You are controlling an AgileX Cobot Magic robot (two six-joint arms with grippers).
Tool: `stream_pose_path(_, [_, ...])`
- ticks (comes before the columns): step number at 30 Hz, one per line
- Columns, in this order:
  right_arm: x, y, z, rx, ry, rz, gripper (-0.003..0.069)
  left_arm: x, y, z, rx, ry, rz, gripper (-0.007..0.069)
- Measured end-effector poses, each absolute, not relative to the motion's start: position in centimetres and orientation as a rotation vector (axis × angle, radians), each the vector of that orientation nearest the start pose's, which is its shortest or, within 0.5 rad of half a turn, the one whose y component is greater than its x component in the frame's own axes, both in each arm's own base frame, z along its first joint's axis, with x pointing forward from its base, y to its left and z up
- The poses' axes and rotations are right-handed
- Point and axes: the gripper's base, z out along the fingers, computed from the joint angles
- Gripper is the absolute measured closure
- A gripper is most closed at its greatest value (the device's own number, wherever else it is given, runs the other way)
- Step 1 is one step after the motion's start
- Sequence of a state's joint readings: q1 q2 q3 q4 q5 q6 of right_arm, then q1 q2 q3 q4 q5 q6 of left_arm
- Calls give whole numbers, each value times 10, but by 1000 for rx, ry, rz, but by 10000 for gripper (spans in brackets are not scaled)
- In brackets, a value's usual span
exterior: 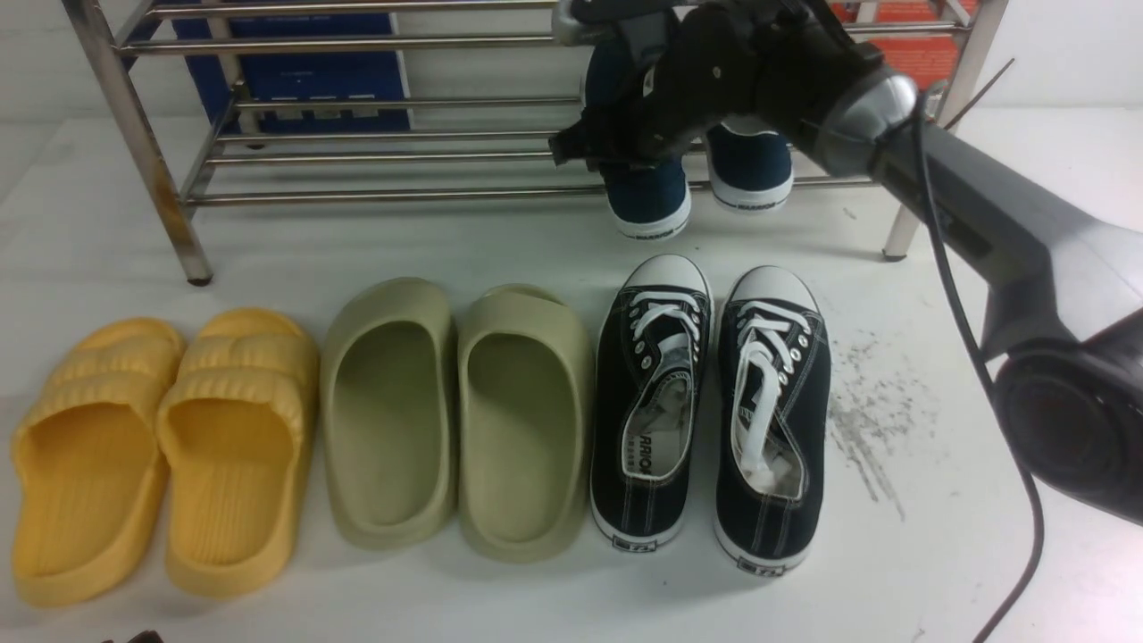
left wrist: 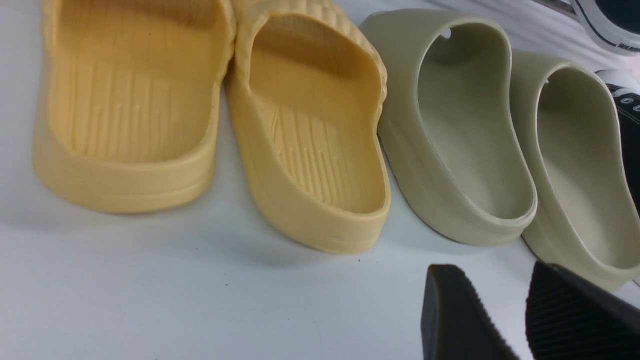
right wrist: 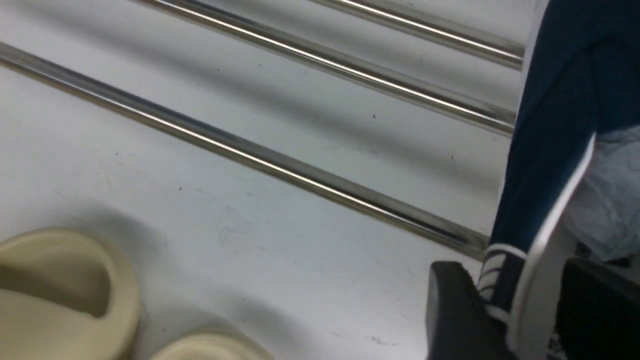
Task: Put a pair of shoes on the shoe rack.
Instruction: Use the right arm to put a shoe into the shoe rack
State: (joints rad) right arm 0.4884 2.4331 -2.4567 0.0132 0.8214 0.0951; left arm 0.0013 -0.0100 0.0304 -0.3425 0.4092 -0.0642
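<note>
Two navy slip-on shoes sit at the right end of the steel shoe rack (exterior: 357,192), on its lowest tier, heels toward me. The right one (exterior: 752,170) rests on the bars. The left one (exterior: 650,201) hangs its heel over the front bar. My right gripper (exterior: 616,147) is shut on this left shoe; in the right wrist view the gripper (right wrist: 520,305) clamps the shoe's heel wall (right wrist: 545,150) just above a rack bar (right wrist: 250,150). My left gripper (left wrist: 492,282) is open and empty, low over the table near the green slippers.
On the white table (exterior: 893,554) in front of the rack stand, from left to right, yellow slippers (exterior: 161,446), olive green slippers (exterior: 455,411) and black lace-up sneakers (exterior: 714,411). Blue and orange boxes stand behind the rack. A rack leg (exterior: 897,232) stands at right.
</note>
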Motion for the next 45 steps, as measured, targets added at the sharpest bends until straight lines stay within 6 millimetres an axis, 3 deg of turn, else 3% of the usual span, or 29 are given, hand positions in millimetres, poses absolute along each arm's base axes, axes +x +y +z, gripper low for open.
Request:
stream_pose_path(13, [445, 243, 334, -472, 2406, 347, 318, 52, -12, 169, -271, 1888, -384, 386])
stream_pose_path(17, [430, 235, 350, -489, 2462, 331, 391, 52, -12, 169, -271, 1888, -384, 386])
stream_pose_path(20, [428, 235, 351, -495, 2477, 326, 459, 52, -12, 169, -271, 1888, -384, 386])
stream_pose_path(24, [427, 236, 342, -502, 2508, 327, 588, 52, -12, 169, -271, 1888, -384, 386])
stream_pose_path(27, [427, 238, 325, -507, 2572, 327, 651, 52, -12, 169, -271, 1888, -384, 386])
stream_pose_path(34, [430, 243, 286, -492, 2681, 322, 650, 52, -12, 169, -271, 1888, -384, 386])
stream_pose_path(45, [463, 245, 248, -342, 2577, 335, 642, 52, -12, 169, -271, 1888, -384, 386])
